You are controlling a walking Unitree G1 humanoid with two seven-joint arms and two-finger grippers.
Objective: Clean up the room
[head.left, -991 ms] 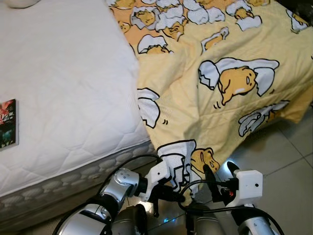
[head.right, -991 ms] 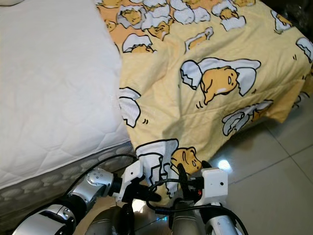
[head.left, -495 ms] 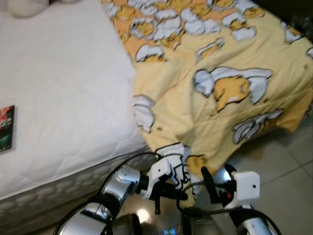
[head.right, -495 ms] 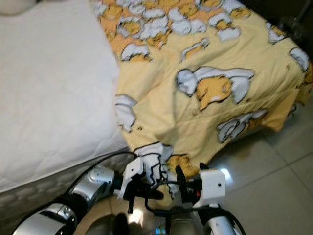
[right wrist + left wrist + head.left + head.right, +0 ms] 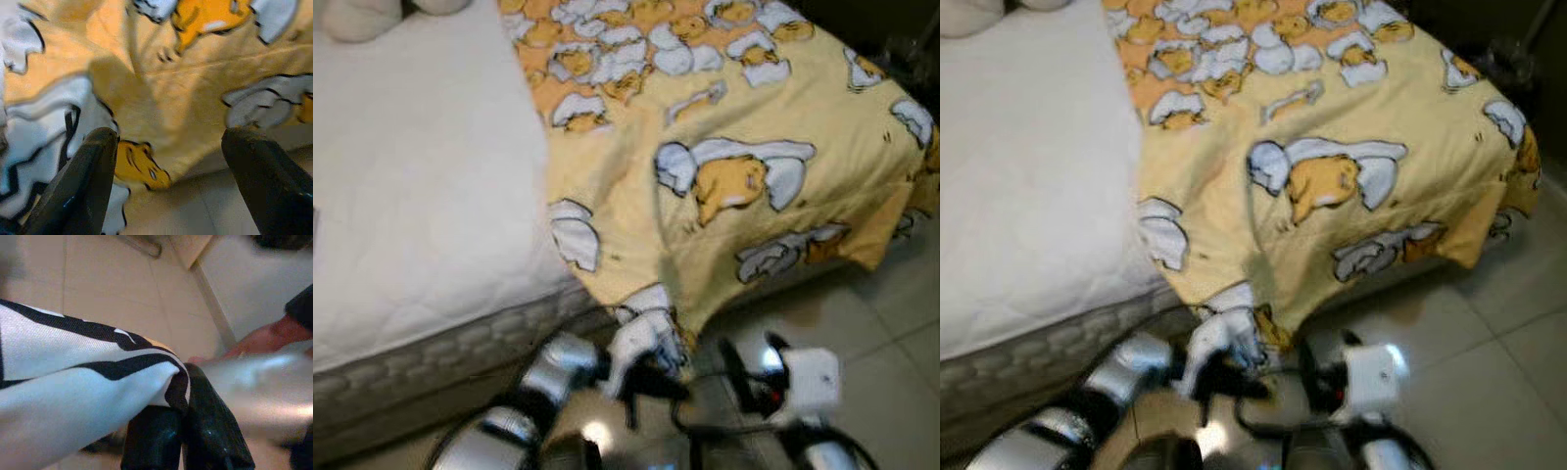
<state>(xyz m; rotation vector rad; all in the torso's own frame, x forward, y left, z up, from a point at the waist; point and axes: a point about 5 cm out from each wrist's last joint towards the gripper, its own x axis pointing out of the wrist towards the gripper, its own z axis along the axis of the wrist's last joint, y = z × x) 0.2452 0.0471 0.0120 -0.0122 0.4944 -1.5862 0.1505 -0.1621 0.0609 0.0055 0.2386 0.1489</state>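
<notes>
No legible writing. My left end effector (image 5: pixel 658 377) pinches the yellow cartoon blanket (image 5: pixel 724 176) corner at 6 o'clock off the bed (image 5: pixel 421 196); right end effector (image 5: pixel 171 186) gapes beside it.

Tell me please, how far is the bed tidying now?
Done: little; the blanket covers just one side of the mattress and hangs over the edge. In hand: the left gripper pinches the blanket's corner; the right gripper is open before the fabric. Left: spreading the blanket over the bare mattress.
</notes>
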